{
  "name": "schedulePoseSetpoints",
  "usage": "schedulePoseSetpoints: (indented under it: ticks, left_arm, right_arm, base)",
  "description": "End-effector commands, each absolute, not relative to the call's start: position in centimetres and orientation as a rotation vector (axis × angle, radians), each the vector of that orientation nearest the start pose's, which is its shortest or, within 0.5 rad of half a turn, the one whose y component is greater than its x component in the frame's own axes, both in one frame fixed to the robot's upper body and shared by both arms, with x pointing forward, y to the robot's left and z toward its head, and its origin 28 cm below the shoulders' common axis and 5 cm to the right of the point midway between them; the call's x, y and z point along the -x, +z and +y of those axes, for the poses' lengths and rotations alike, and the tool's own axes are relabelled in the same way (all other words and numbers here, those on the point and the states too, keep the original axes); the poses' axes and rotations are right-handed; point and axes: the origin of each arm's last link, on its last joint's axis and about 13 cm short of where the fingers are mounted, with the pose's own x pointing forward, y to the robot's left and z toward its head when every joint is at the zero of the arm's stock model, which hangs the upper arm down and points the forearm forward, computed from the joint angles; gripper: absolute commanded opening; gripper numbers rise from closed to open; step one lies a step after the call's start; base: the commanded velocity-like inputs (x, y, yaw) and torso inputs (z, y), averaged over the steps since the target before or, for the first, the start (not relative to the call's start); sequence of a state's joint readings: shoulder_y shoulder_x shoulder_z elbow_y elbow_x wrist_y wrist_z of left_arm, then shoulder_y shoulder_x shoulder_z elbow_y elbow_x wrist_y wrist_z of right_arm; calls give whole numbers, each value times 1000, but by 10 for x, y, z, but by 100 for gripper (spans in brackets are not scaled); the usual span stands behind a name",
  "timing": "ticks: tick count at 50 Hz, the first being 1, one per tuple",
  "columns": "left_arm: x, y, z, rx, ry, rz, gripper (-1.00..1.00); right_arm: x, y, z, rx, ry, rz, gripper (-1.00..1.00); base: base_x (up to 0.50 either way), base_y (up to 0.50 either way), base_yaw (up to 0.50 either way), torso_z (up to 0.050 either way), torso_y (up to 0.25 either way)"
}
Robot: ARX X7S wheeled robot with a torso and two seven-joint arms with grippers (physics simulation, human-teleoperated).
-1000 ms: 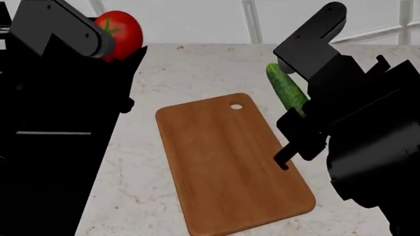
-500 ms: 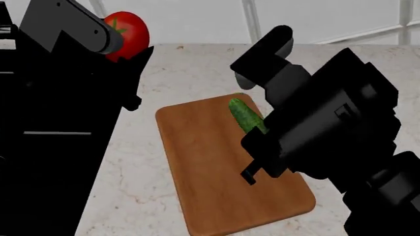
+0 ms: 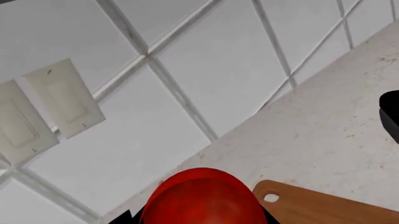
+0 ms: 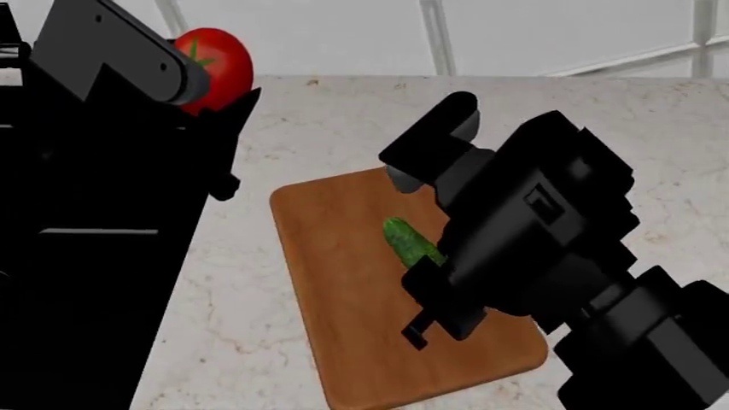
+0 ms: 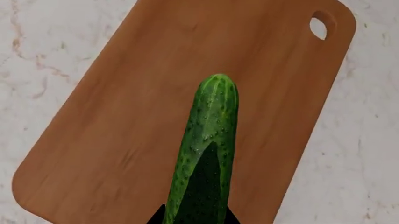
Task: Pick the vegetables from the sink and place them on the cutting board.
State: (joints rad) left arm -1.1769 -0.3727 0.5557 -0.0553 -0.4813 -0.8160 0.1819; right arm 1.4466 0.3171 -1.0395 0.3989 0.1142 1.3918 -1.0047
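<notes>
The cucumber [image 5: 209,140] is hanging over the middle of the cutting board [image 4: 341,282], clamped in the right gripper [image 4: 439,295], presumably for setting down. The left gripper [image 4: 211,98] is gripping the tomato [image 4: 217,64] aloft near the bench's far left edge, seemingly waiting.

One tomato [image 4: 217,64] shows. One cucumber [image 5: 206,149] shows. There is one cutting board [image 4: 341,282] with one hole [image 5: 319,25] near its end. Two robot arms are in sight, a left arm [image 4: 108,51] and a right arm [image 4: 535,231]. Two wall switch plates [image 3: 62,95] hang side by side.
</notes>
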Motion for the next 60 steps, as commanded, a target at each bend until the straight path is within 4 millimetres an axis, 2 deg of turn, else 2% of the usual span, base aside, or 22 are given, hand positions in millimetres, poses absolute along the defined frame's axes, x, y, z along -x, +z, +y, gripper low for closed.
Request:
schedulePoseSetpoints:
  ticks: [1,16,17,32,38,43,45,51,57,60]
  left_arm:
    - [-354,270,214,-348,-503,-42,-100]
    - [-353,270,214,-343,-501,-41,-100]
    - [-353,269,214,-344,-501,-40,-100]
    - [-352,271,214,-340,-499,-42,-100]
    - [-356,268,212,-341,-469,-24,-100]
    - [-363,265,204,-302,-435,32,-100]
    - [-368,263,199,-279,-400,108,-100]
    - [-376,263,187,-202,-485,115,-100]
    - [-381,265,174,-149,-533,159,-100]
    - [-386,267,168,-129,-543,171,-100]
  right_arm:
    - [-372,263,-127,621,672,983,-100]
    - [-372,260,-128,626,663,997,-100]
    - [-372,259,-128,630,662,997,100]
    - [-372,266,-130,612,636,970,100]
    - [-367,292,-133,566,634,872,100]
    - [-362,311,-139,529,584,796,100]
    - [-360,313,-144,548,545,780,100]
    - [-361,318,-157,618,408,625,100]
    - [-358,312,-172,642,319,567,100]
    - [-354,320,-176,605,299,544,100]
  base:
    - [0,0,0,0,0]
    - [0,0,0,0,0]
    - [0,0,0,0,0]
    - [0,0,0,0,1]
    - [0,0,0,0,0]
    - [0,0,0,0,0]
    - [0,0,0,0,0]
    - [0,0,0,0,0]
    - [0,0,0,0,2]
    - [0,0,0,0,0]
